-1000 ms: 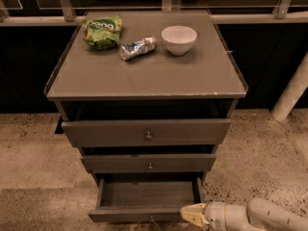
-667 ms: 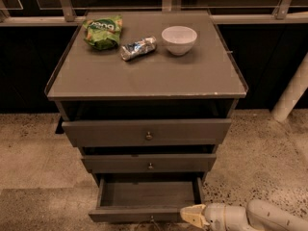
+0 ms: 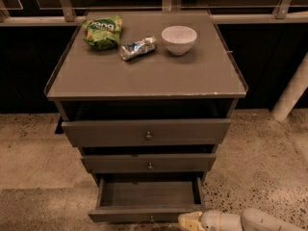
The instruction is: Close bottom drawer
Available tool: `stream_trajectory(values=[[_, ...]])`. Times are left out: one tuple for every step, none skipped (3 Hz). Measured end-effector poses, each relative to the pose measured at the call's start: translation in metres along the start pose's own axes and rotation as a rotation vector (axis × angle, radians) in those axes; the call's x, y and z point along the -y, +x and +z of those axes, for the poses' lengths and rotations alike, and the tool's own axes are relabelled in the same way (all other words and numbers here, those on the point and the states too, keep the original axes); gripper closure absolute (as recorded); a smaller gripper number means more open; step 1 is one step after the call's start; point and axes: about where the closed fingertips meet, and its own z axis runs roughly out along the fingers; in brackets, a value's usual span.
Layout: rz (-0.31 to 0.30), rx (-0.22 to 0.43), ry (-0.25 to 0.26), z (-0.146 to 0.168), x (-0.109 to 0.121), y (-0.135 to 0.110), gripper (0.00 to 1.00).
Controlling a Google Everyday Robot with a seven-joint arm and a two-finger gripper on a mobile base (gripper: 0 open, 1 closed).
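The bottom drawer [image 3: 144,214] of the grey-brown cabinet is pulled well out, its inside showing empty, with a small brass knob at the lower edge of its slim front. My gripper [image 3: 188,221] is at the bottom of the view, just right of the knob, close against the drawer's front at its right end. The white arm runs off to the lower right.
The middle drawer [image 3: 149,163] and top drawer [image 3: 147,132] stand slightly out. On the cabinet top [image 3: 144,76] lie a green snack bag [image 3: 102,31], a silver can [image 3: 138,48] and a white bowl [image 3: 179,39]. A white post [image 3: 291,90] stands at right. Speckled floor lies around.
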Motion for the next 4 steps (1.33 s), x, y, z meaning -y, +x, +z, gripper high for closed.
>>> stream_trajectory(values=[[0.086, 0.005, -0.040, 0.035, 0.022, 0.041, 1.00], [0.125, -0.004, -0.065, 0.062, 0.038, 0.061, 1.00], [0.090, -0.040, -0.047, 0.084, 0.049, 0.069, 1.00], [-0.012, -0.109, 0.020, 0.094, 0.068, 0.070, 1.00]])
